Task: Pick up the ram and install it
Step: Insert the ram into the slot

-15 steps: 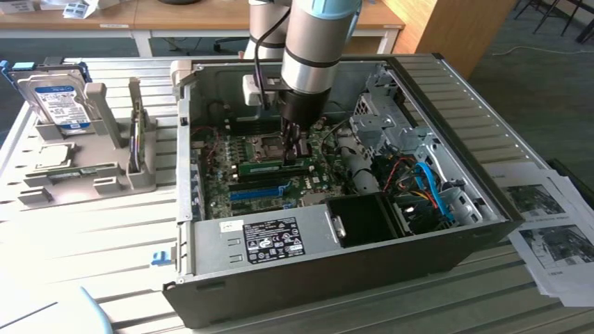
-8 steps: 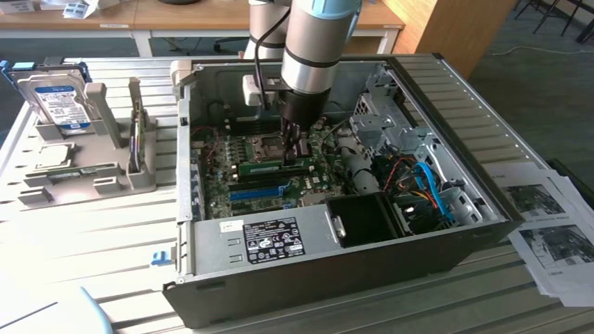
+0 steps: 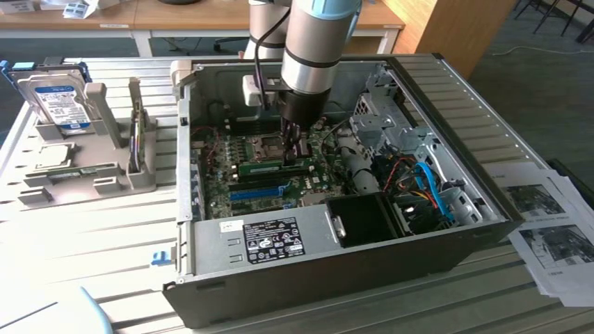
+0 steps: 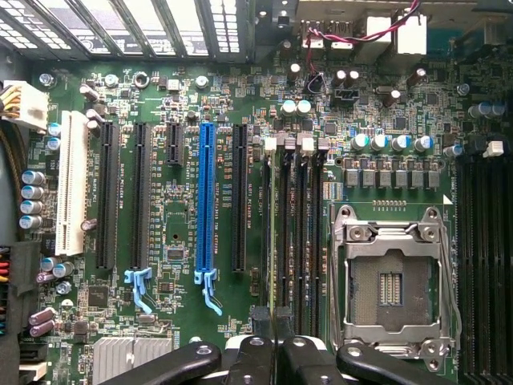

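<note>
Inside the case [image 3: 352, 271], the hand [image 3: 298, 154] (closed tight) stands by the ram [image 3: 263, 168].

The arm [image 3: 311, 35] hangs straight down from twelve o'clock in the exterior view, wrist [image 3: 307, 73] vertical, gripper [image 3: 297, 147] aimed toward six o'clock. Its two black fingers [image 4: 260, 325] sit pressed together, jaws closed.

1. Exterior view: strong, diffuse light washes the pale surface [image 3: 93, 229]; the computer case [image 3: 464, 118] walls shade its interior.
2. Wrist view: even light with few shadows on the motherboard [image 4: 176, 233]; the claw [image 4: 273, 317] reads black.
3. Vent slats [image 4: 120, 24] glare white; the metal socket frame [image 4: 393, 233] carries mild highlights.
</note>
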Robot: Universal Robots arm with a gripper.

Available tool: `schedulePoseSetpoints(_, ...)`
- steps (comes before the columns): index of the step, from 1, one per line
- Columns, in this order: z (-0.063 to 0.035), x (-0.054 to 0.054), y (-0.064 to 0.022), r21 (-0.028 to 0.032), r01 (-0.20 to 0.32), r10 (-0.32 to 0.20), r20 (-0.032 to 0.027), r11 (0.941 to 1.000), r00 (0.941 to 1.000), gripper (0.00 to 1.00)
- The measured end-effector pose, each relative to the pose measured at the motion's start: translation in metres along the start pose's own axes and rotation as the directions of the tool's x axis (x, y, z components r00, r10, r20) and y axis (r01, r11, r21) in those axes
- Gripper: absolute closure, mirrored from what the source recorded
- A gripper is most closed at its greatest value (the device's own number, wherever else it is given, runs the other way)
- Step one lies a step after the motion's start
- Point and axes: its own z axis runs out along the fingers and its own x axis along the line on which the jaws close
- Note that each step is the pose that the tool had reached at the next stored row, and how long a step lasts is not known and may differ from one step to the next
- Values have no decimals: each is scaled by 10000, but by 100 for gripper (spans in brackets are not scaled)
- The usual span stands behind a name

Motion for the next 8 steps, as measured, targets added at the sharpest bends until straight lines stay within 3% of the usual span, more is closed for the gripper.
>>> schedulePoseSetpoints(8, 0, 0, 0, -1, 43, -43, -2, 10000, 10000, 89)
